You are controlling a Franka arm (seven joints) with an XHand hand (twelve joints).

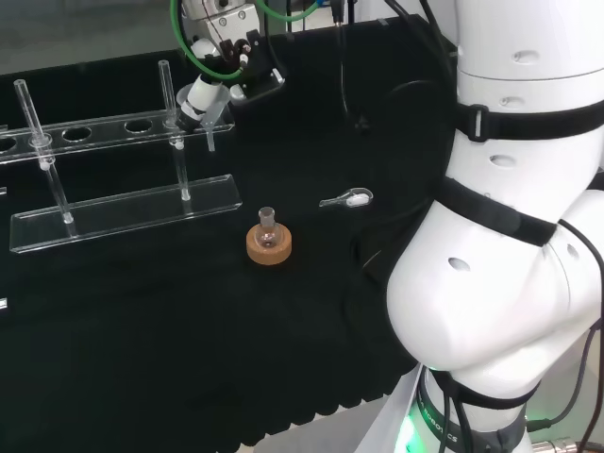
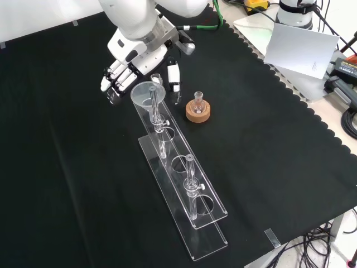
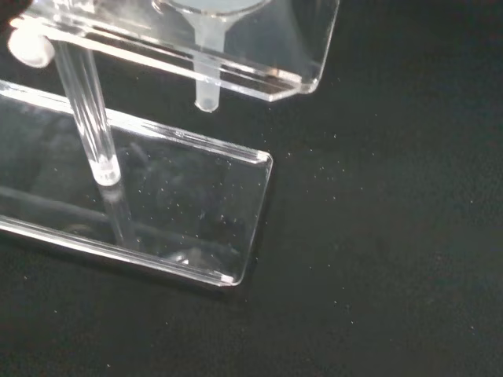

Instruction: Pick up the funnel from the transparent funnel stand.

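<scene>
Front view: robot hand (image 2: 120,70), fingers relaxed and holding nothing, just behind funnel (image 2: 148,92).

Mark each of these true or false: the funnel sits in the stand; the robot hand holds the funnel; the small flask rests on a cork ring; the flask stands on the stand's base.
1. The funnel sits in the stand. True.
2. The robot hand holds the funnel. False: it hovers just beside the rim, fingers not closed on it.
3. The flask rests on a cork ring. True.
4. The flask stands on the stand's base. False: it stands on the cloth, apart.
</scene>
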